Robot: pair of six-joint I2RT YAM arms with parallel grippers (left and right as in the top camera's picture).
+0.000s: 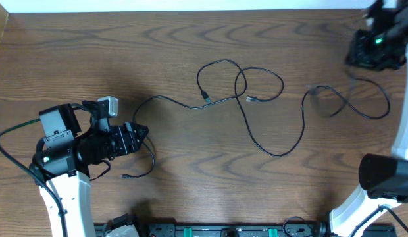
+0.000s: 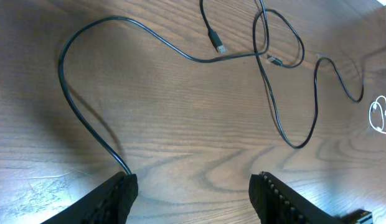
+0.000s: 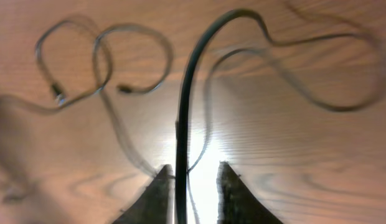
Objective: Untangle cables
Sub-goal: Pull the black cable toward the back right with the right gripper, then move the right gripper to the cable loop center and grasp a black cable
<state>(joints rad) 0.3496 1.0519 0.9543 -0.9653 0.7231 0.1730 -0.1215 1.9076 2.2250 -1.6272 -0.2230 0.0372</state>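
Several thin black cables lie looped and crossing on the wooden table [image 1: 191, 191]. One cable [image 1: 166, 100] runs from the middle loops [image 1: 220, 64] toward my left gripper [image 1: 141, 138]. In the left wrist view that cable [image 2: 87, 127] ends against the left finger [image 2: 121, 190], and the left gripper [image 2: 193, 180] is open over bare wood. Two small plugs [image 2: 219, 45] lie by the loops. A whitish cord [image 2: 381, 117] shows at the far right. My right gripper [image 1: 357, 60] is at the far right corner. In its blurred wrist view the right gripper [image 3: 193, 171] is open, with a black cable [image 3: 182, 124] passing between the fingers, close to the left one.
The table's far edge [image 1: 191, 9] runs along the top of the overhead view. The right arm's base [image 1: 385, 174] stands at the right edge, and a black rail [image 1: 224, 230] lines the near edge. My left arm [image 1: 66, 184] fills the near left.
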